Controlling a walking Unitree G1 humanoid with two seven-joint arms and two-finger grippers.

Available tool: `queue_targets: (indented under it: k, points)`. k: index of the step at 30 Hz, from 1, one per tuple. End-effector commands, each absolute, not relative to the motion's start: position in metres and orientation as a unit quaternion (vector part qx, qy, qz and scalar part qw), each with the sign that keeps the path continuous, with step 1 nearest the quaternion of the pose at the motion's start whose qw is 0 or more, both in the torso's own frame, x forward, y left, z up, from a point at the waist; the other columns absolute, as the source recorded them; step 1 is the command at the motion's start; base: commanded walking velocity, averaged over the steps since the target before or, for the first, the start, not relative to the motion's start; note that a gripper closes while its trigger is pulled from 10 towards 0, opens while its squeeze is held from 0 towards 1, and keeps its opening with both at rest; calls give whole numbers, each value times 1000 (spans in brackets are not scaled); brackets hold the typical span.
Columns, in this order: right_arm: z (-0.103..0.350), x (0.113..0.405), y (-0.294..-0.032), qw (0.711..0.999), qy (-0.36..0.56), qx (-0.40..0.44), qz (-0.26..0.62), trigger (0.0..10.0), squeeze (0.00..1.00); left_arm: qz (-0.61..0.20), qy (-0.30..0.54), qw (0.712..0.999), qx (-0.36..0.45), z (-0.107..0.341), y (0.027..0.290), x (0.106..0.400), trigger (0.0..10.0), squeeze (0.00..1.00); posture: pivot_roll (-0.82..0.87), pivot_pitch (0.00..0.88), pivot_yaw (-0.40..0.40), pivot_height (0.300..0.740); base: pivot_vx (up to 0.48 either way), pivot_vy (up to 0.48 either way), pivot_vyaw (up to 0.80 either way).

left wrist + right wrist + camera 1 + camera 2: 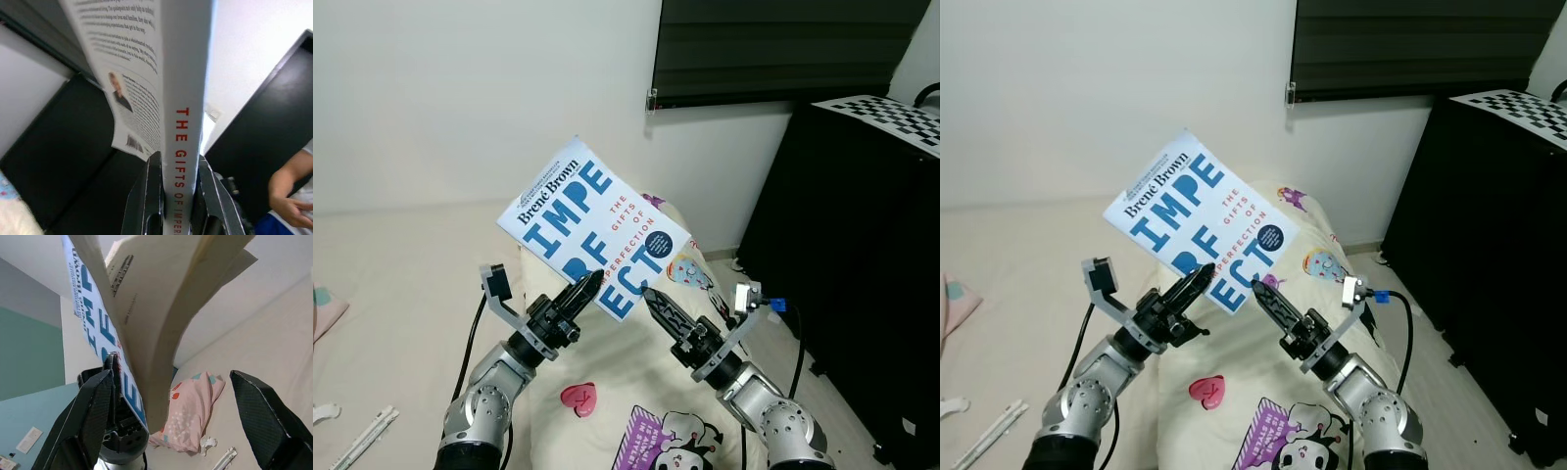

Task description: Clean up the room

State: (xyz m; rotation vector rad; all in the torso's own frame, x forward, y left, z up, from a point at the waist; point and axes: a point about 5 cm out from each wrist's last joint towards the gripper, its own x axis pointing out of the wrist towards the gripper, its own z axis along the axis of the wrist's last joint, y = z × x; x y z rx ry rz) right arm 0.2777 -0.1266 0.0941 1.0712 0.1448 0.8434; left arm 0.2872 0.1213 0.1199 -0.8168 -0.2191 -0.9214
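The left gripper (590, 284) pinches the book (592, 225) by its spine; the right gripper (651, 297), spread, should probably clamp the loose pages.

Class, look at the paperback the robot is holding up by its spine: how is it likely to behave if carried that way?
The paperback is probably floppy: in the right wrist view its pages fan apart and the cover bows. Pinched at the spine by the left gripper, it may sag or swing. The right gripper sits open beside it, so support looks one-sided.
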Motion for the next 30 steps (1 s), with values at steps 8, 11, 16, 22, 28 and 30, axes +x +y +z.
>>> queue_targets:
  k: [8, 11, 16, 22, 28, 30]
  points:
    - [102, 280, -130, 780, 50, 492, 382, 10000, 0, -492, -101, 772, -389, 127, 107, 272, 10000, 0, -36, 0, -49, 740, 0, 0, 0]
    - [114, 282, -130, 782, 27, 483, 392, 10000, 0, -497, -84, 769, -393, 119, 107, 268, 10000, 0, -37, 0, -45, 740, 0, 0, 0]
    - [126, 284, -134, 783, 5, 479, 396, 10000, 0, -493, -69, 772, -395, 112, 109, 265, 10000, 0, -40, 0, -46, 740, 0, 0, 0]
    - [131, 285, -138, 785, -12, 479, 393, 0, 0, -482, -67, 777, -398, 111, 111, 265, 10000, 0, -40, 0, -47, 740, 0, 0, 0]
    - [129, 283, -139, 784, -14, 482, 391, 0, 0, -470, -61, 784, -401, 108, 114, 265, 10000, 0, -39, 0, -46, 740, 0, 0, 0]
    - [130, 281, -139, 785, -15, 482, 389, 0, 0, -464, -59, 786, -404, 107, 115, 266, 10000, 0, -43, 0, -45, 740, 0, 0, 0]
